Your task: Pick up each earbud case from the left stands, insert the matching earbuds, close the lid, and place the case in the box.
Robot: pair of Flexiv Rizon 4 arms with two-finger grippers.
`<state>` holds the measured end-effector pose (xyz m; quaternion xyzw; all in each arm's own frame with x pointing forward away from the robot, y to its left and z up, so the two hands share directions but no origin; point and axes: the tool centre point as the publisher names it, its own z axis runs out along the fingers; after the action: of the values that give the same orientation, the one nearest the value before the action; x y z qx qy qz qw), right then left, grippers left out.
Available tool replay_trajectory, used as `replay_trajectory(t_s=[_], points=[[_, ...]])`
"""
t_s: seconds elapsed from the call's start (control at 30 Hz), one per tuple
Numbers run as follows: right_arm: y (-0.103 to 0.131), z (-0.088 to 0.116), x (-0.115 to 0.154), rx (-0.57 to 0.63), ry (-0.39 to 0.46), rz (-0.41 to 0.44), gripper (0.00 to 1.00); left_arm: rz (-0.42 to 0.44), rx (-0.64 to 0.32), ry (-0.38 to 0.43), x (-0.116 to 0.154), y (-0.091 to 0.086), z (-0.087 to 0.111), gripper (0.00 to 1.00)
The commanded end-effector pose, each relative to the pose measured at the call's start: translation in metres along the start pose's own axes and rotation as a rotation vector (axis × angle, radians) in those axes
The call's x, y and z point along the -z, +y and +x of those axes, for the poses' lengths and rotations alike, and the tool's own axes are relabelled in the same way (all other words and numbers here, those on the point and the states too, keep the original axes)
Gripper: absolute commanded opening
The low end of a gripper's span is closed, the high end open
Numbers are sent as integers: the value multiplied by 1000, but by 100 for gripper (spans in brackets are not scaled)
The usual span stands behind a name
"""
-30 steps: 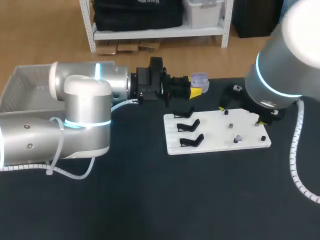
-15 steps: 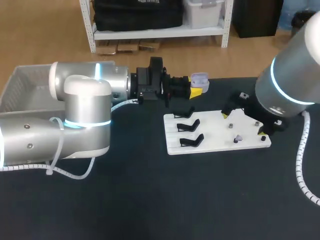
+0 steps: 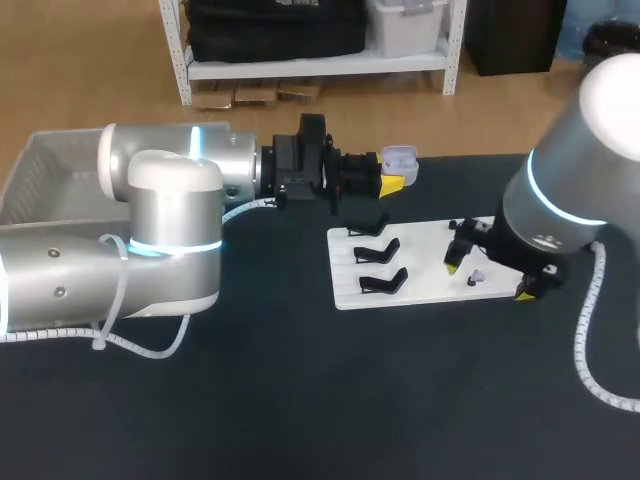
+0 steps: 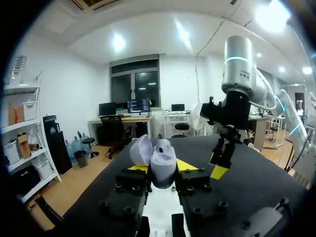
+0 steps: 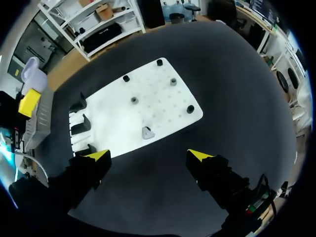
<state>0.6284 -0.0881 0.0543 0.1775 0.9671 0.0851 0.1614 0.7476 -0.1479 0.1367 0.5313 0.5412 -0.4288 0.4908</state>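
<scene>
**A:** Which way did the earbud lie from your right fingers?

**B:** Just ahead of them, on the white board by its near edge. I had those fingers spread wide and empty, with the gap lined up on it.

**A:** And the case?

**B:** Clamped upright in my left fingers, lid open, by the tabletop's far edge. I judged the right arm much nearer the earbud.
</scene>
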Motion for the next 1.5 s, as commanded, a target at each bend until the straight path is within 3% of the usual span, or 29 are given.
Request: replay_trajectory(t_s=[0.03,0.2,0.23,0.37,0.47,0.53,0.73,1.5], points=[[6,-8,-12,-4,35,12,100,-8,-5,-7,0,-2,1,0],[7,-11,-18,-2,45,4,100,-8,-5,-7,0,-2,1,0],[8,-11,-19,-1,45,2,89,-8,-5,-7,0,-2,1,0],[11,-10,-21,-3,48,-5,86,-8,-5,-7,0,-2,1,0],[11,-10,-24,-6,48,-8,76,-8,-5,-7,0,-2,1,0],[11,-10,-26,-10,49,-7,60,-8,-5,-7,0,-2,1,0],[12,-10,-28,-20,54,-6,49,-8,-5,-7,0,-2,1,0],[5,-15,-38,-42,67,3,44,-8,-5,-7,0,-2,1,0]])
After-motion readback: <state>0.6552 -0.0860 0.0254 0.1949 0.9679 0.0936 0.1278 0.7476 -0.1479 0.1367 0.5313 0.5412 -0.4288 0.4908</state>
